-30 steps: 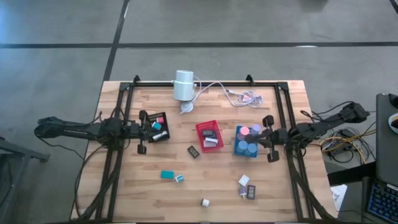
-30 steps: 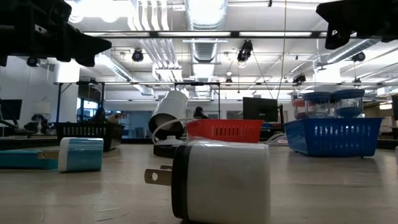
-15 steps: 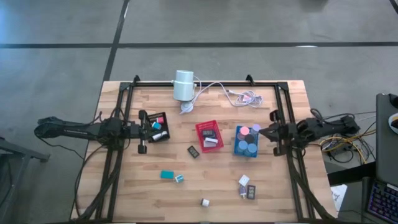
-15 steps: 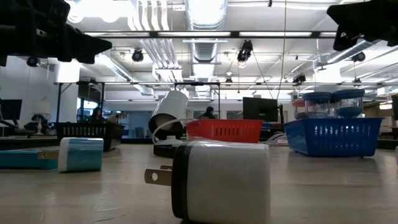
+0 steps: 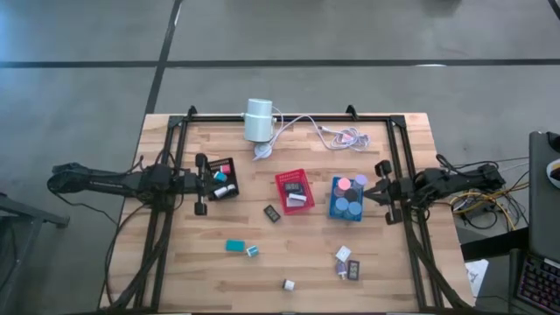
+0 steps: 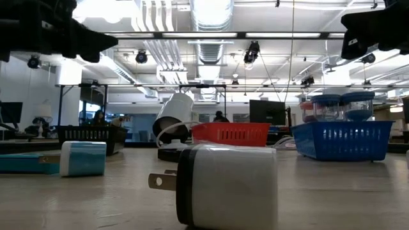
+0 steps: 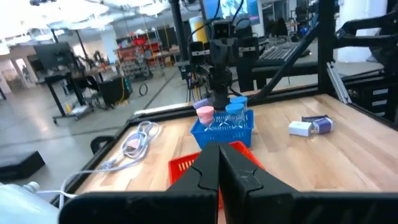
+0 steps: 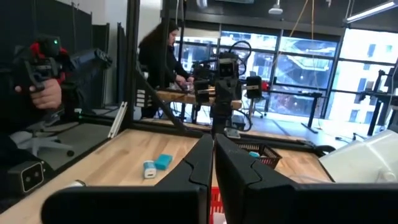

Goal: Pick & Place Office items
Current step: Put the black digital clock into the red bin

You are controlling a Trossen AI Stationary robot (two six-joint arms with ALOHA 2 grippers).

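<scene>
Both arms wait over the wooden table (image 5: 297, 254), left gripper (image 5: 200, 185) and right gripper (image 5: 382, 191) pressed shut, empty. Loose office items lie across the near half: teal block (image 5: 234, 246), white plug (image 6: 217, 186). Likely light, rigid; pinch flat sides.

Red tray (image 5: 294, 190), blue tray (image 5: 346, 199)

Bright, even overhead light w/ ceiling glare in low view; nearest white charger (image 6: 227, 186) blurred
</scene>
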